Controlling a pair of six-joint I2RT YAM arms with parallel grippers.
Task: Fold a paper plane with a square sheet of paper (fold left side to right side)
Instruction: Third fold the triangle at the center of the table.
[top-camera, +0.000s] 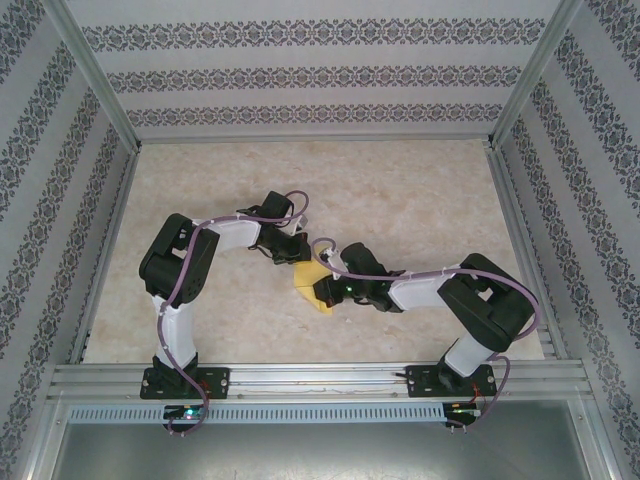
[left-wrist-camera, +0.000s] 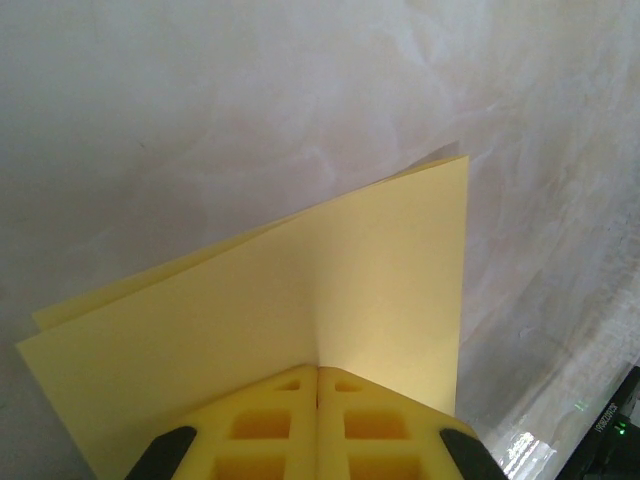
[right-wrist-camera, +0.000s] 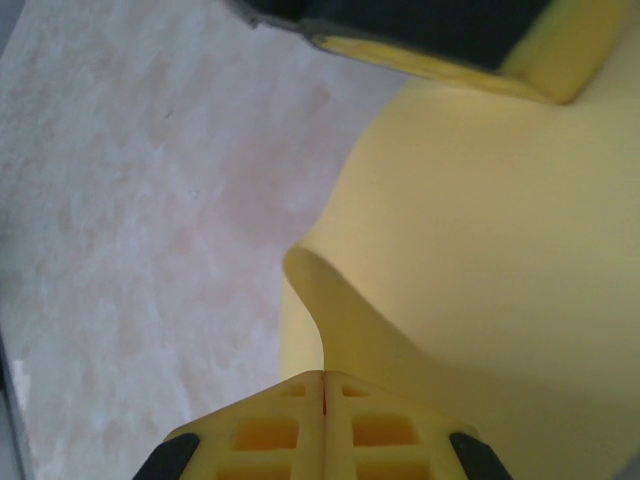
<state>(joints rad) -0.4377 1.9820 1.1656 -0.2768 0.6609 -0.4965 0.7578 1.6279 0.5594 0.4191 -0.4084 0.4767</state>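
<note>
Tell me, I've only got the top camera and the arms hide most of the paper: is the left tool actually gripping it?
Observer: It looks so. In the left wrist view the left tool is shut, and the paper runs into the seam between its fingers.
Operator: Is it folded?
Observer: Yes, two layers show. The lower one peeks out along the upper left edge in that view, so they are not quite aligned.
Operator: And the right tool?
Observer: The right tool is shut on the paper too, and the sheet curls up in a hump beside its tips.
</note>
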